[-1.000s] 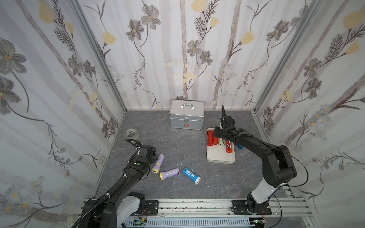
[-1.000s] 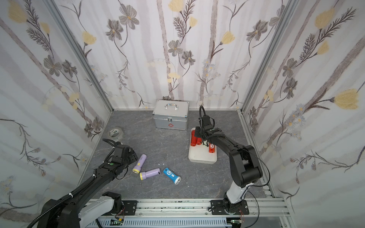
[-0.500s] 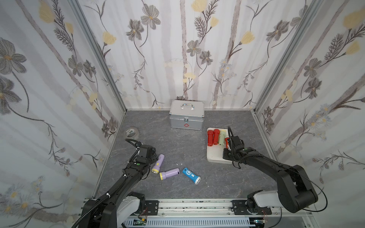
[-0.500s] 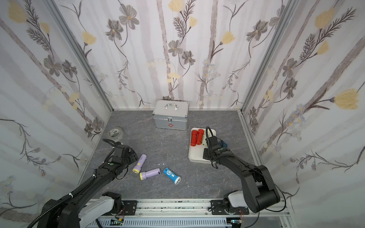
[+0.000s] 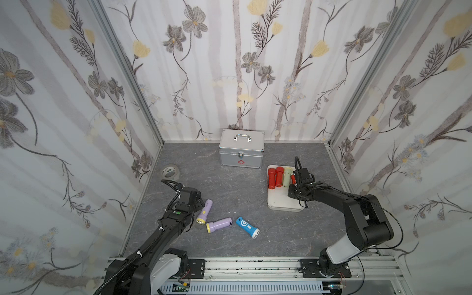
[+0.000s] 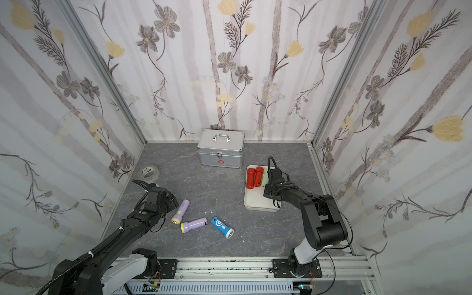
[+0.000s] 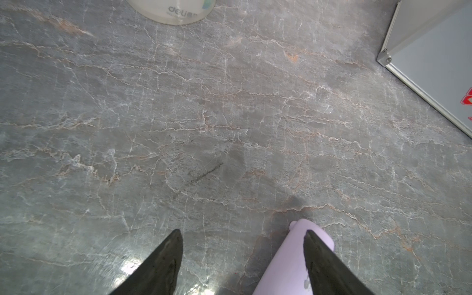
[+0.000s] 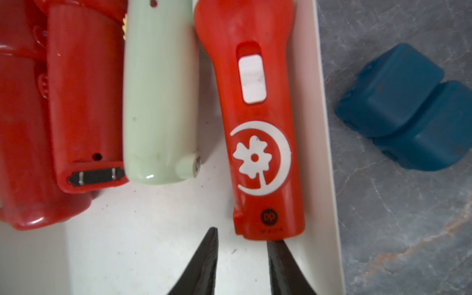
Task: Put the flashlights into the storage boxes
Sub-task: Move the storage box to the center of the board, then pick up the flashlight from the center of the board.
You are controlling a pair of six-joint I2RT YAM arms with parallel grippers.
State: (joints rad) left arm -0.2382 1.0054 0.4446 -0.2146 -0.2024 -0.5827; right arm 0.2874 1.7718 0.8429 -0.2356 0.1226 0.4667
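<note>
Counter (image 5: 229,178): grey, marbled.
Silver case (image 5: 241,149): lid down, at the back.
White tray (image 5: 281,201): holds two plain red flashlights (image 5: 272,177), pale green flashlight (image 5: 287,176) and emblem flashlight (image 8: 255,127), side by side.
Left end effector (image 7: 242,231): wide, empty, beside lilac flashlight (image 5: 204,213) on the counter.
Right end effector (image 8: 242,236): narrow, empty, tips at the emblem flashlight's butt end.
Second lilac flashlight (image 5: 220,224), blue flashlight (image 5: 247,226): loose on the counter.

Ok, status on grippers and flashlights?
Right gripper part open, empty, over tray. Left gripper open at a lilac flashlight. Four flashlights in tray; two lilac, one blue on table. Nothing blocking.
</note>
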